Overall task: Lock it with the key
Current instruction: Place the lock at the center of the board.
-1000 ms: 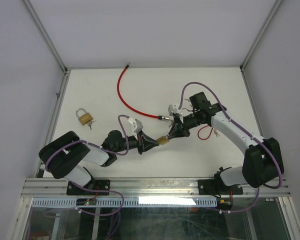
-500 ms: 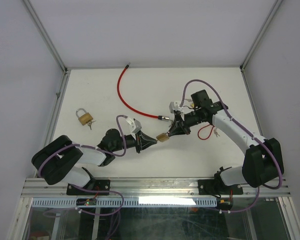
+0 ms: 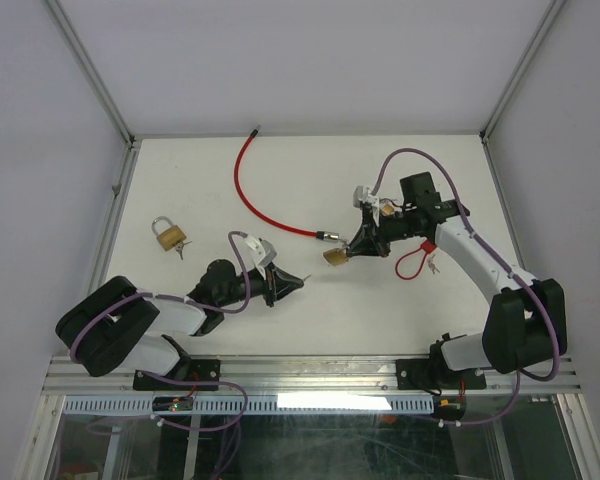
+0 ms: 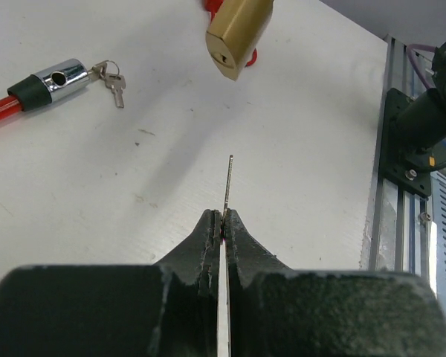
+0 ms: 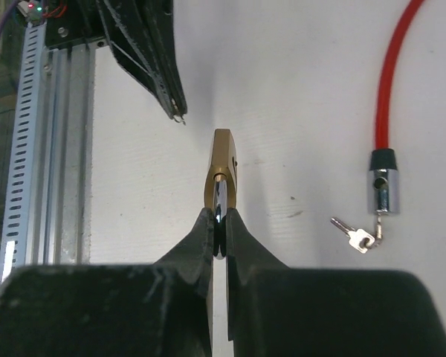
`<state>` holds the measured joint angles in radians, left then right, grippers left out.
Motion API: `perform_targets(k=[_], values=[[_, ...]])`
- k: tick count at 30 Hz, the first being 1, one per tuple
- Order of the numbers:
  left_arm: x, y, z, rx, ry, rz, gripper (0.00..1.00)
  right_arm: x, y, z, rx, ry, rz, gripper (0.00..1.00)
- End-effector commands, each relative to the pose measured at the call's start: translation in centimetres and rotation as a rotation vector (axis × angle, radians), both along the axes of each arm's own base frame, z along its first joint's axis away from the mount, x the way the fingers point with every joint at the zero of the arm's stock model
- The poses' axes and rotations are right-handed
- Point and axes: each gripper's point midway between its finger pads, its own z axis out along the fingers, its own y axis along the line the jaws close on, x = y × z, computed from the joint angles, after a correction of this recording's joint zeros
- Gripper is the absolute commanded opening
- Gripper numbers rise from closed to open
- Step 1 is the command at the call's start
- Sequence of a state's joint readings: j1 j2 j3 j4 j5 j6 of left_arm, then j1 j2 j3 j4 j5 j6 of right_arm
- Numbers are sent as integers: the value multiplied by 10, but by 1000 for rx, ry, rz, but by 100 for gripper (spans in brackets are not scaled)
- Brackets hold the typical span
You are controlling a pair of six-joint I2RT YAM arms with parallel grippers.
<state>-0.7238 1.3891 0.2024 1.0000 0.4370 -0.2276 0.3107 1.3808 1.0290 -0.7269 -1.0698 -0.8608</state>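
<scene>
Left jaws pinch the key (image 4: pixel 227 184); right jaws clamp the padlock (image 5: pixel 223 160) by its shackle.

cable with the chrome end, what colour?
The cable is red, with a black collar before the chrome end. Clearest in the right wrist view.

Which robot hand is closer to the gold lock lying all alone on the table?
Left. The left gripper sits right of the loose padlock; the right gripper is farther right, beyond it.

Right of centre: padlock (image 3: pixel 335 257), with key (image 4: pixel 227 182) to its near left, not touching. Left side: spare padlock (image 3: pixel 166 233). Far centre: cable lock (image 3: pixel 244 180), small keys (image 5: pixel 357 236) beside its near end.
</scene>
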Motion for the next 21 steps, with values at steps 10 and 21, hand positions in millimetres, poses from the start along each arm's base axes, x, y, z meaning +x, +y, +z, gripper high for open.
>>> perform_targets(k=[10,21], values=[[57,-65,27,-177,379,-25,0,95,-42,5,66,119,-493,0],[116,-140,6,-116,469,30,0,131,-97,-41,-8,428,-741,0]])
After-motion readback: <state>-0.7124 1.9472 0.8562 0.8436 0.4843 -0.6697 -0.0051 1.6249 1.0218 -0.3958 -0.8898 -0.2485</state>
